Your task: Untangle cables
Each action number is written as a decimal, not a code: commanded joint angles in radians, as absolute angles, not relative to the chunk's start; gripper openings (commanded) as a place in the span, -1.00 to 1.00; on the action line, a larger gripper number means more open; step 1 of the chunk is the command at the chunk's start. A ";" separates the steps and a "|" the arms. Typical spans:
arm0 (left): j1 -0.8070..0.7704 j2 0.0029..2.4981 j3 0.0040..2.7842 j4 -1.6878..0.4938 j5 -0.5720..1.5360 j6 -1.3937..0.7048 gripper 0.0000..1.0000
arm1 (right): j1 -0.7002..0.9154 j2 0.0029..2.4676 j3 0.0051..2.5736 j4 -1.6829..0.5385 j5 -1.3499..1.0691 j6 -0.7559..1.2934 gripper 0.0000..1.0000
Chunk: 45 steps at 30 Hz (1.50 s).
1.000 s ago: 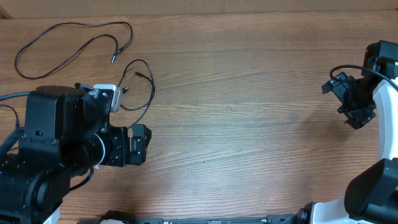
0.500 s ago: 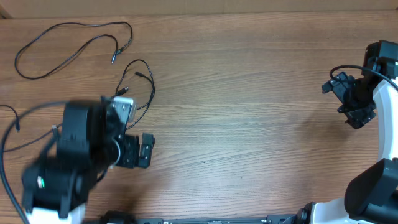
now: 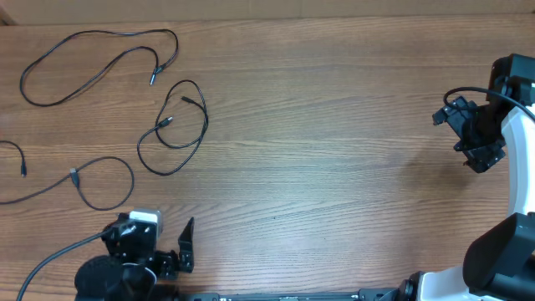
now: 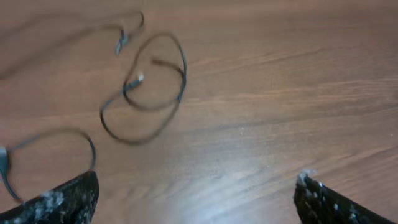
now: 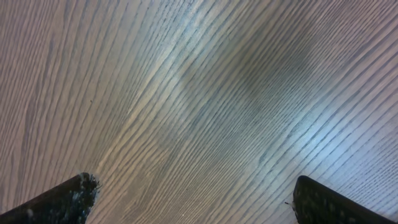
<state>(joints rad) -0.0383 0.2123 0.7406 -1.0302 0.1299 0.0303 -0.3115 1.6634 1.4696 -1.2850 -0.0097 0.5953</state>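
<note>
Left hand (image 3: pixel 185 249) had pulled back to the near edge of the surface (image 3: pixel 334 167), well short of the looped cable (image 3: pixel 180 125). Half a second before, we had it hanging over the near-left side of that loop, hiding part of it. Its jaws stood wide apart with nothing between them. In the wrist view the fingertips framed bare wood, and the loop beyond them was a little blurred.

With the arm out of the way we could read the whole layout:
- The looped cable lay by itself, curled over itself near its two plugs.
- The long cable (image 3: pixel 92 54) lay to the far-left of the loop, with one plug near the loop's far arc but apart from it.
- A third cable (image 3: pixel 100 180) lay to the loop's near-left. Its small bend sat just beside the loop's lowest curve and did not touch it, as far as we could tell.
- A short end (image 3: pixel 18 159) lay farther left of the loop; we could not tell whose it was.

Right hand (image 3: pixel 472 142) had not shifted. It stayed well to the right of the loop, open and empty over bare wood.

Our judgement: the cords looked separated, and the retreat read as the job closing out, with only the loop's own curl left
</note>
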 commanded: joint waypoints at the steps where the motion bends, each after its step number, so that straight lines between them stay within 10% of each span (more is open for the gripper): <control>1: -0.032 0.163 0.659 -0.956 0.119 0.155 0.99 | -0.310 1.666 1.494 -1.283 -0.001 0.598 1.00; 28: 0.008 0.003 0.079 -0.065 0.058 -0.065 0.99 | -0.310 1.666 1.494 -1.283 -0.001 0.598 1.00; 45: 0.008 0.003 0.005 -0.019 -0.146 -0.270 0.99 | -0.310 1.666 1.494 -1.283 -0.001 0.598 1.00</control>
